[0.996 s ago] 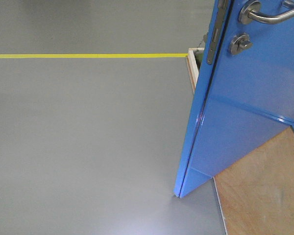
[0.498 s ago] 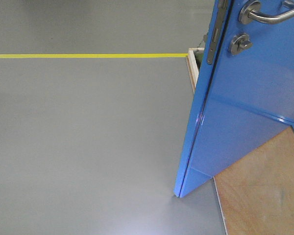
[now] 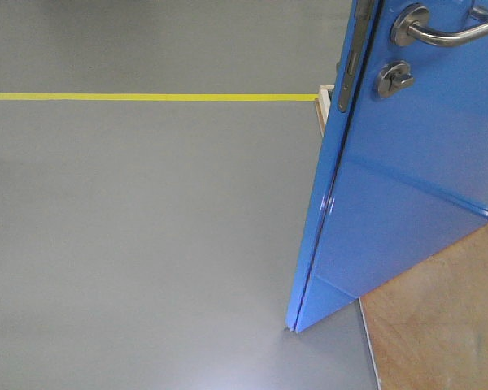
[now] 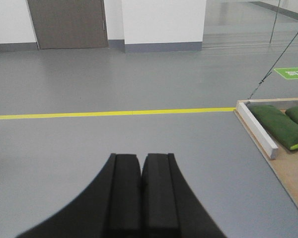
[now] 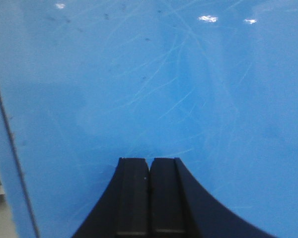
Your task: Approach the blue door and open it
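Observation:
The blue door (image 3: 407,179) stands ajar at the right of the front view, its free edge towards me and its bottom corner over the grey floor. A silver lever handle (image 3: 443,28) and a round thumb-turn (image 3: 393,79) sit near its top. A metal latch plate (image 3: 351,69) runs down its edge. In the right wrist view my right gripper (image 5: 149,161) is shut and empty, its tips close against the scratched blue door (image 5: 154,79). My left gripper (image 4: 141,157) is shut and empty over the open floor.
A yellow floor line (image 3: 146,97) crosses the grey floor. A plywood platform (image 3: 439,317) lies under the door at the lower right. White wooden framing (image 4: 257,130) borders it, with green sandbags (image 4: 275,125) inside. A thin cable (image 4: 275,57) slants up from the frame corner.
The door has swung slightly: its free edge and handle have shifted a little left in the front view, and less plywood shows at the lower right.

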Robot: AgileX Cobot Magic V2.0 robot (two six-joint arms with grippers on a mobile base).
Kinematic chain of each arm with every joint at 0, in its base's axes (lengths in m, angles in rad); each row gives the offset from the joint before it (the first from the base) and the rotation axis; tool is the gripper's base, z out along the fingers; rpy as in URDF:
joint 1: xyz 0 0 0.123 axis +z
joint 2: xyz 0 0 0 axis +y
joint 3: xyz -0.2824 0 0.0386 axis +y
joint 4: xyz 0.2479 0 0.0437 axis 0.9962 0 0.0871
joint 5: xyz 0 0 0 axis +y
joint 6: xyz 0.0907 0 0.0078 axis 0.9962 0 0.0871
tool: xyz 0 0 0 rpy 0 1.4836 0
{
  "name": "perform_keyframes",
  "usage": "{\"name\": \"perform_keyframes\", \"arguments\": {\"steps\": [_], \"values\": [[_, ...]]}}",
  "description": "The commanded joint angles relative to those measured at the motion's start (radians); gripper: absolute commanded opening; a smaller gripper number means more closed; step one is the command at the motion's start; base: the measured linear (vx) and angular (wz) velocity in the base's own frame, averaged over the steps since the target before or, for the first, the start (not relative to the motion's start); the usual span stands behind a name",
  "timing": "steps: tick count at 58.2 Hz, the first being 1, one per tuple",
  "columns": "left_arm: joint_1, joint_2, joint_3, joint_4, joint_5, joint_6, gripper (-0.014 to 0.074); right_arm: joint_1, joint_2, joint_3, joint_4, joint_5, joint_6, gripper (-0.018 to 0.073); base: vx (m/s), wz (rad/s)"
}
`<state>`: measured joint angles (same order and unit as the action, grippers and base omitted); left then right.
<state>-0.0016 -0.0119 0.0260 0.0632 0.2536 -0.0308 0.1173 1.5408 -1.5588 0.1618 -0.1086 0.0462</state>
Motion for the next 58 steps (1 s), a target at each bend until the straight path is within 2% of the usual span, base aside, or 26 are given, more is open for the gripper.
{"name": "perform_keyframes", "arguments": {"steps": [1,58], "values": [[-0.006,-0.011,-0.026,-0.006,-0.077,-0.001,0.0073,0.002,-0.019,-0.033,-0.003,-0.062,-0.006,0.0012,0.16,0.05],[-0.006,-0.011,-0.026,-0.006,-0.077,-0.001,0.0073,0.002,-0.019,-0.028,-0.003,-0.061,-0.006,0.0012,0.22,0.07]]}}
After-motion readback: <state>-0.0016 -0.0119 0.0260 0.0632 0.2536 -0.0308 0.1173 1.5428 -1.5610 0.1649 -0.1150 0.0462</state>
